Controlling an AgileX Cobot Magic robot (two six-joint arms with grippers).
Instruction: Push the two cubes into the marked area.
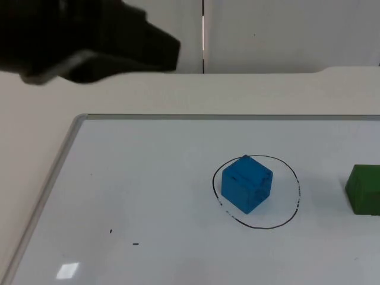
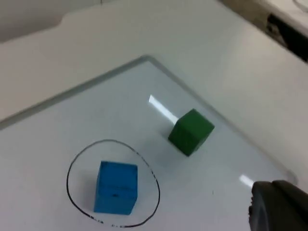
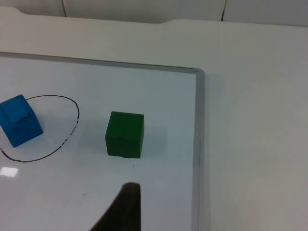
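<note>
- The white tabletop (image 1: 249, 92) carries a whiteboard (image 1: 148, 196) with a metal frame; the board lies flat and takes up most of the surface.
- The left arm (image 1: 89, 41) hangs high above the far left corner of the whiteboard, well apart from both cubes.
- The left hand (image 2: 279, 207) appears as a dark fingertip over the board, clear of the green cube. This hand is shut.
- The right hand (image 3: 122, 209) appears as a dark fingertip near the green cube, not touching it. Whether it is wide or narrow cannot be told.
- A black hand-drawn circle (image 1: 295, 190) on the whiteboard marks the target area.
- The blue cube (image 1: 246, 183) sits upright inside the circle, within the line on all sides.
- The green cube (image 3: 125, 134) stands on the whiteboard outside the circle, beside its right side, between the circle and the board's right frame edge.
</note>
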